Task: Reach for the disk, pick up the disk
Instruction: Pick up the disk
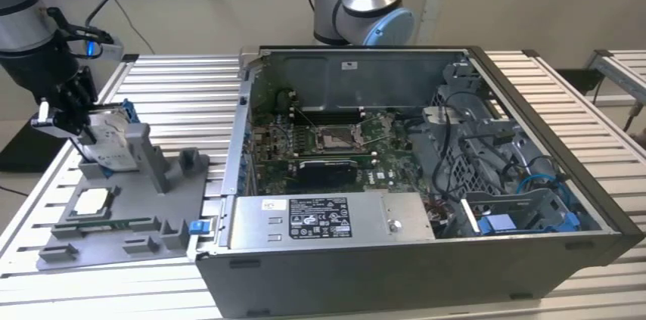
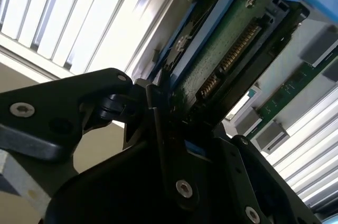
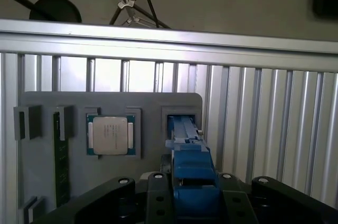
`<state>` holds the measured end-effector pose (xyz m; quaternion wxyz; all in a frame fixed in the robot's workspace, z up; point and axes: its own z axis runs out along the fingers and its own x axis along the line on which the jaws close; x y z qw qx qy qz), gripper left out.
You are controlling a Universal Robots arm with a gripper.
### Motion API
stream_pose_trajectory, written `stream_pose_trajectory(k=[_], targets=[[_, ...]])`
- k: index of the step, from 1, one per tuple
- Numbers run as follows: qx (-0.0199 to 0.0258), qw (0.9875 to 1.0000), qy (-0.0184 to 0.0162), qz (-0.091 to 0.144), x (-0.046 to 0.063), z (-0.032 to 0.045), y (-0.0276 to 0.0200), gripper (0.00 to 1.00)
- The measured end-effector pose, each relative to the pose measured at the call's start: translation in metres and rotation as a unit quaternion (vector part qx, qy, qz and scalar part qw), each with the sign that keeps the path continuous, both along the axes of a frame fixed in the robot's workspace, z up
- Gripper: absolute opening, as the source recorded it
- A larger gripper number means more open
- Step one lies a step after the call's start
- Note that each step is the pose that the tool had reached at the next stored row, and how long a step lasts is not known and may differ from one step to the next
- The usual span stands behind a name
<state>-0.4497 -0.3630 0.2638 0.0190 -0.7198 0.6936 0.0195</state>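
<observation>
Exterior view: the gripper is clamping the disk, standing upright at the tray's far corner. Second wrist view: fingers are pressing its sides. First wrist view: its blue rail is showing between them. Lifting straight up seems wisest.

Blue plastic-railed disk; ribbed bare-metal table

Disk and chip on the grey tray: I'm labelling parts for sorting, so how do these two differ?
The disk stands on edge in its slot; the chip lies flat in a recess. The disk is larger, with blue side rails; the chip is a small silver square. The end effector grips the disk; the chip is untouched. Both sit on the same grey tray.
</observation>
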Motion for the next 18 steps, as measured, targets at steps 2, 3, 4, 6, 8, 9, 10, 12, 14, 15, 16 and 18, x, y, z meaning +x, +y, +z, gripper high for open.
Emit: stream_pose_trajectory(k=[2,3,4,6,8,9,10,12,14,15,16,18], targets=[[0.0023,1.0,0.0002,0.0,0.0,0.0002,0.0,0.0],[0.0026,1.0,0.0001,0.0,0.0,0.0001,0.0001,0.0],[0.0027,1.0,0.0001,0.0,0.0,0.0001,0.0001,0.0],[0.0026,1.0,0.0001,0.0,0.0,0.0001,0.0001,0.0],[0.0025,1.0,0.0001,0.0,0.0,0.0001,0.0,0.0],[0.0025,1.0,0.0001,0.0,0.0,0.0001,0.0,0.0],[0.0025,1.0,0.0001,0.0,0.0,0.0001,0.0,0.0],[0.0024,1.0,0.0001,0.0,0.0,0.0001,0.0,0.0],[0.0023,1.0,0.0001,0.0,0.0,0.0001,0.0,0.0],[0.0023,1.0,0.0001,0.0,0.0,0.0001,0.0,0.0],[0.0023,1.0,0.0001,0.0,0.0,0.0001,0.0,0.0],[0.0022,1.0,0.0001,0.0,0.0,0.0001,0.0,0.0]])
